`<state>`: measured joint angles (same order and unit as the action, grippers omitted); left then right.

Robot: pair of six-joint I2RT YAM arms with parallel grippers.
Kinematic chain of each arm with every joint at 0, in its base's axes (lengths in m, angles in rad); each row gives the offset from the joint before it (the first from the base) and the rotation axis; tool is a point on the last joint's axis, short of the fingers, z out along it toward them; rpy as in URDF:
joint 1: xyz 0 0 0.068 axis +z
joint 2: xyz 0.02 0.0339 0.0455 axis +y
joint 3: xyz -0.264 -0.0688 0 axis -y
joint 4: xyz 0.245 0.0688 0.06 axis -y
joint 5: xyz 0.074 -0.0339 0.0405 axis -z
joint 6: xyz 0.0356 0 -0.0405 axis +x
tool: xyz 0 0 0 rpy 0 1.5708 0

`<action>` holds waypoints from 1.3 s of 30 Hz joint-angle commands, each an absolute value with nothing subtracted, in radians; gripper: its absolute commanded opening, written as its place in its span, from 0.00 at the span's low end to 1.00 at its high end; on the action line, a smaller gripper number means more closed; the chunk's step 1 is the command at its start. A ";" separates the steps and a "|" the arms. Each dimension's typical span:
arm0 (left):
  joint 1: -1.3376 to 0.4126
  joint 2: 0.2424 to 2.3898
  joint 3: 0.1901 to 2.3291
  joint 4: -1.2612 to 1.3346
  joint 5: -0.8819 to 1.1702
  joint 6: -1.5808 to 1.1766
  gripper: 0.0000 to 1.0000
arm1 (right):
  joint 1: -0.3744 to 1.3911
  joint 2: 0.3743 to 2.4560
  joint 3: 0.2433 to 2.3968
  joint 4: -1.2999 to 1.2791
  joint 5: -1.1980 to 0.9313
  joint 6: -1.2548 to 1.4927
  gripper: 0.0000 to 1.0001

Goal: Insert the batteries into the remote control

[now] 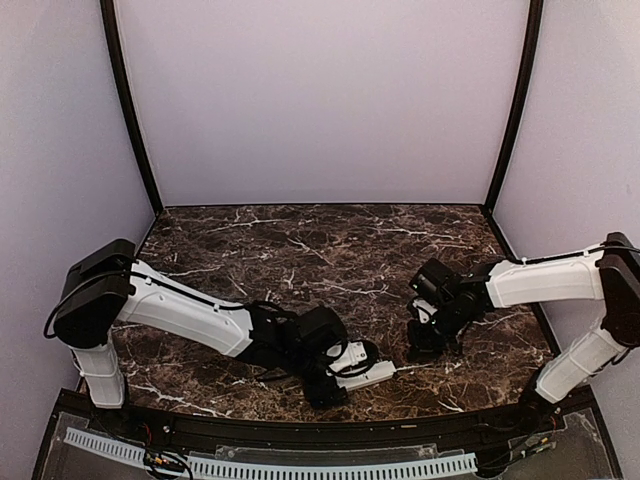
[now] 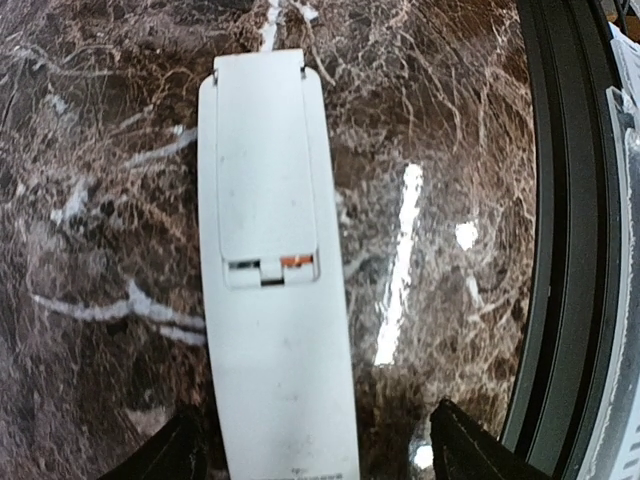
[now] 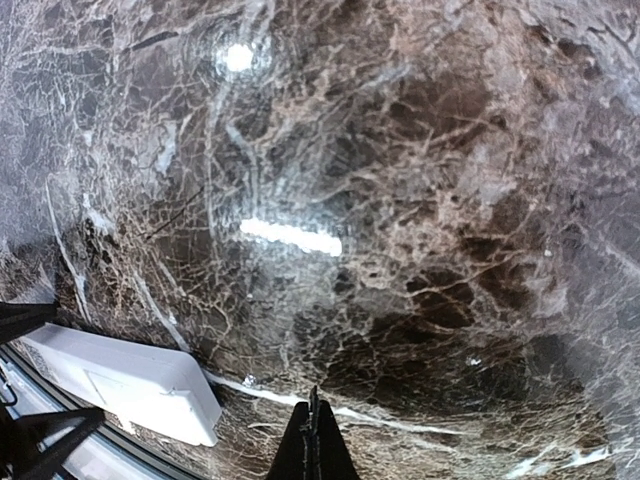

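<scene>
The white remote control (image 2: 270,200) lies back side up on the dark marble table, near the front edge, with its battery cover in place. A sliver of an orange-red battery (image 2: 297,261) shows through the slot at the cover's edge. My left gripper (image 2: 320,440) is open and straddles the remote's near end, with one finger on each side and neither touching it. In the top view this gripper (image 1: 335,385) sits over the remote control (image 1: 368,374). My right gripper (image 1: 425,345) is to the right of the remote, shut and holding nothing. Its closed tips (image 3: 313,420) hover over bare marble, with the remote control (image 3: 120,380) to their left.
The table's raised black front rim (image 2: 570,250) runs close beside the remote. A white slotted cable strip (image 1: 270,465) lies beyond that rim. Pale walls and two black corner posts (image 1: 130,110) close in the table (image 1: 320,250).
</scene>
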<state>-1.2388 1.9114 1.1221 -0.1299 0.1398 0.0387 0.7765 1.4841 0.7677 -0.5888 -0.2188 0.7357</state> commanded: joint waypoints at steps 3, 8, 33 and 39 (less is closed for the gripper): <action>-1.235 1.833 0.979 -0.167 0.118 0.041 0.68 | 0.795 1.457 0.748 -0.579 -0.208 0.755 0.00; -1.235 1.817 0.937 -0.103 0.121 0.050 0.59 | 0.814 1.494 0.759 -0.577 -0.197 0.759 0.00; -1.235 1.832 0.939 -0.074 0.137 0.067 0.22 | 0.966 1.612 0.878 -0.687 -0.013 0.824 0.00; -1.235 1.833 0.939 -0.071 0.137 0.064 0.21 | 0.965 1.588 0.875 -0.746 0.041 0.834 0.00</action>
